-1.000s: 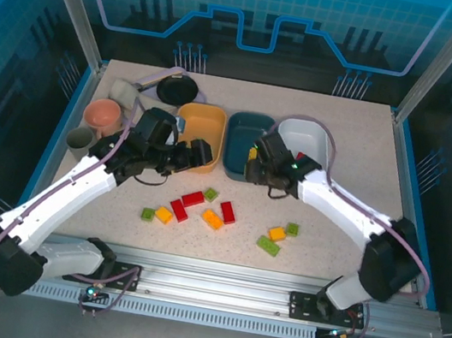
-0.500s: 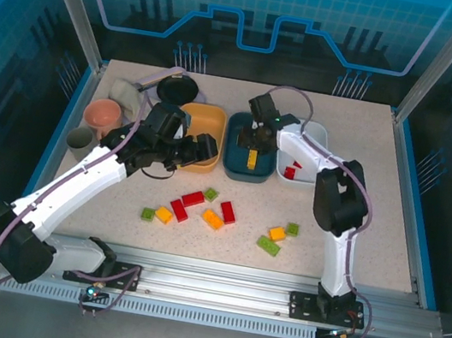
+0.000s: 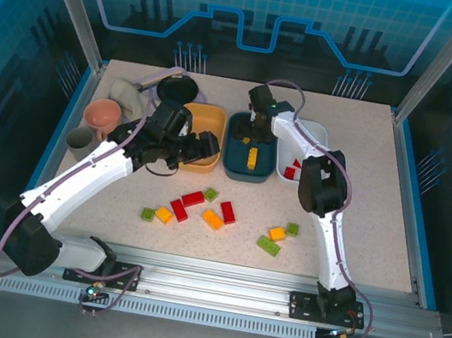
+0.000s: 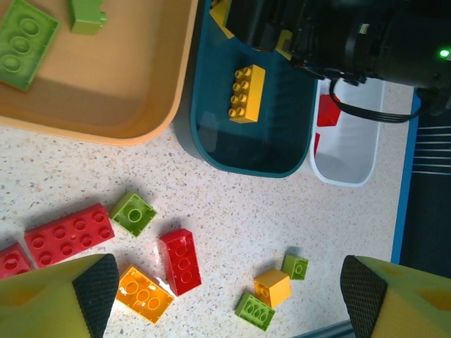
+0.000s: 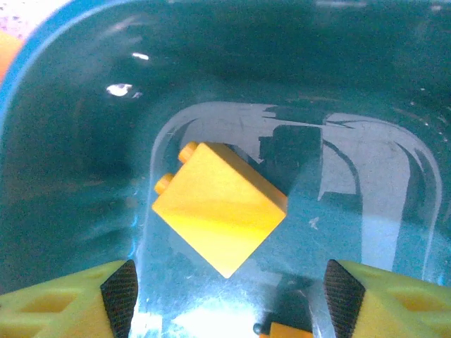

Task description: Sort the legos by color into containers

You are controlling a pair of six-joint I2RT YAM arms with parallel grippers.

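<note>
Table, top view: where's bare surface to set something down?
Widest bare patch of table: right of the white tray, out to the right edge; also the far strip behind it. Crowded: loose bricks in front of the orange tray and teal tray, plus cups and black pan in the far left corner.

Robot lab (aluminium-framed blue enclosure (image 3: 73, 5))

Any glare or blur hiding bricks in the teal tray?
Right wrist: white glare streaks the teal tray floor, yet the yellow brick reads clearly. Left wrist: sharp, evenly lit. Top external: even light on the table.
</note>
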